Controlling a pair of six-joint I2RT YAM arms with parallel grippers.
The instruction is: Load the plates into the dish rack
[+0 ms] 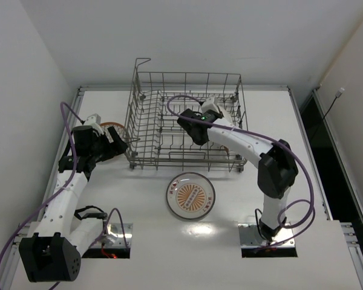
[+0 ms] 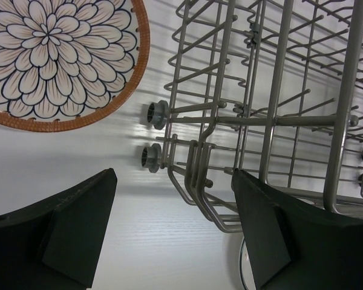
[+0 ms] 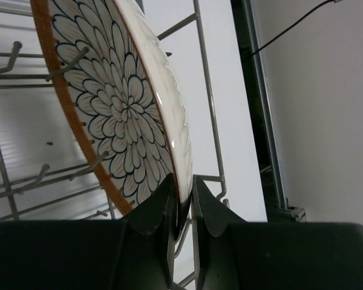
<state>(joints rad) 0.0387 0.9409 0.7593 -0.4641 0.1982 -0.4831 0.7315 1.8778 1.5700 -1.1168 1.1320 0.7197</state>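
Right end effector (image 3: pixel 183 196) pinches floral plate (image 3: pixel 121 115), apparently within dish rack (image 1: pixel 151 121); left end effector (image 2: pixel 172 205) gapes empty.

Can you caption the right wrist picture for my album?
Right claw pinches the rim of a flowery plate among the dish rack wires.

The floral plate (image 3: pixel 127 109) was glossy glazed ceramic. The dish rack (image 2: pixel 277 120) was grey metal wire, dully shining. The white table (image 2: pixel 127 199) looked smooth, faintly grained and slightly reflective. The left gripper (image 2: pixel 172 232) was matt black plastic.
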